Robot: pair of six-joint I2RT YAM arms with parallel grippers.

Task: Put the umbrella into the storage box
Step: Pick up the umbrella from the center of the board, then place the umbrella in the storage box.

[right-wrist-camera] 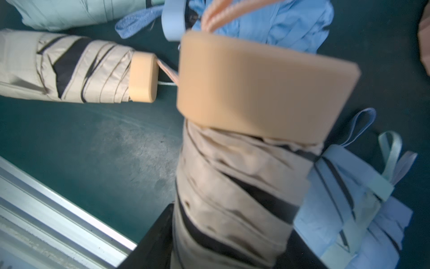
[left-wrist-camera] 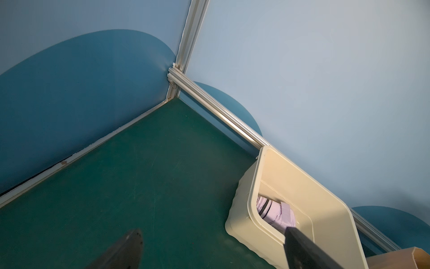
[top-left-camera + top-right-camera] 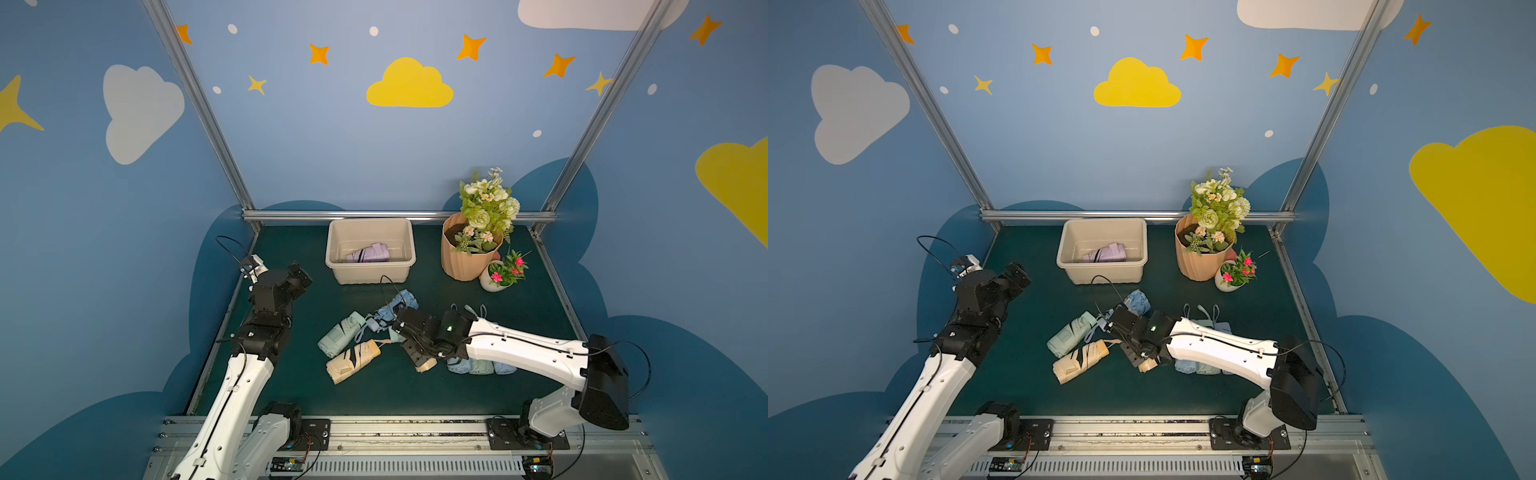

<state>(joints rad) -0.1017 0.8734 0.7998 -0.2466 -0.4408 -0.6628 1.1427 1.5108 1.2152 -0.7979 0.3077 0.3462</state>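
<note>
Clamped around its wrapped canopy by the right end effector (image 1: 230, 242), the beige umbrella (image 1: 244, 186) looked light, soft-skinned yet stiff-cored; the left end effector (image 2: 212, 230) stood wide.

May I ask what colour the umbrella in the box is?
The umbrella is lilac with dark stripes; it shows best in the left wrist view.

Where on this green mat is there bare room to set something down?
Bare: the mat between left gripper and storage box, and the front strip before the lying beige umbrella. Crowded: mid-mat, around the right gripper gripping a tan umbrella.
</note>
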